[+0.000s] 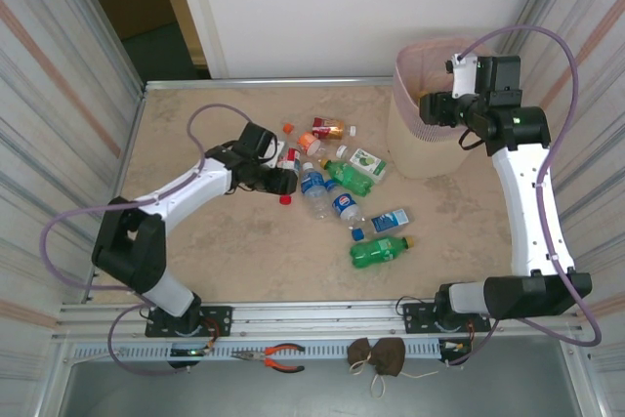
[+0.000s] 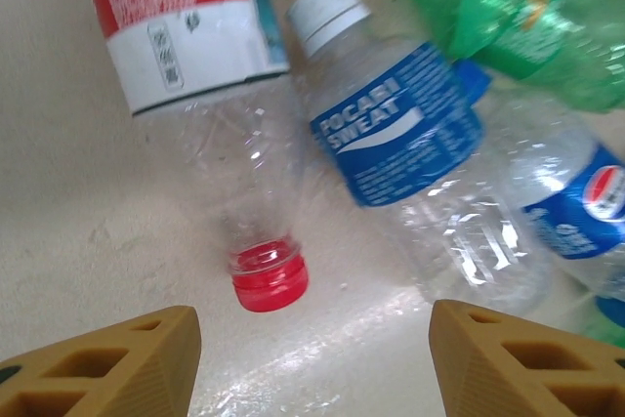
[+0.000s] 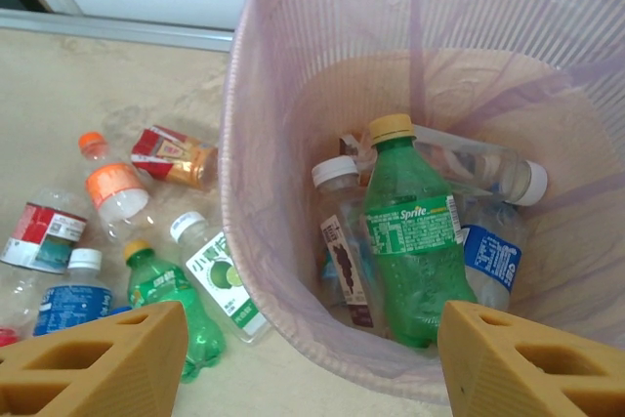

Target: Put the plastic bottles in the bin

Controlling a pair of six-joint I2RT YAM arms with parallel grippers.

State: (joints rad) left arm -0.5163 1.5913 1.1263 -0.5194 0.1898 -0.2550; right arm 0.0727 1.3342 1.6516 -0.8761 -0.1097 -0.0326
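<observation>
Several plastic bottles [image 1: 337, 183] lie scattered mid-table. My left gripper [image 1: 283, 183] hovers low at their left edge, open and empty. In the left wrist view its fingers [image 2: 314, 358] straddle bare table just short of the red cap of a clear bottle [image 2: 244, 202], with a Pocari Sweat bottle [image 2: 400, 124] to its right. My right gripper [image 1: 430, 109] hangs open and empty over the pink bin [image 1: 420, 148]. Inside the bin [image 3: 234, 173] stand a green Sprite bottle [image 3: 410, 241] and several others.
A green bottle [image 1: 379, 251] and a blue-labelled one [image 1: 389, 220] lie nearer the front. Corrugated walls close in both sides of the table. Orange-handled pliers [image 1: 278, 356] and brown pouches [image 1: 381, 356] sit on the rail below the arm bases.
</observation>
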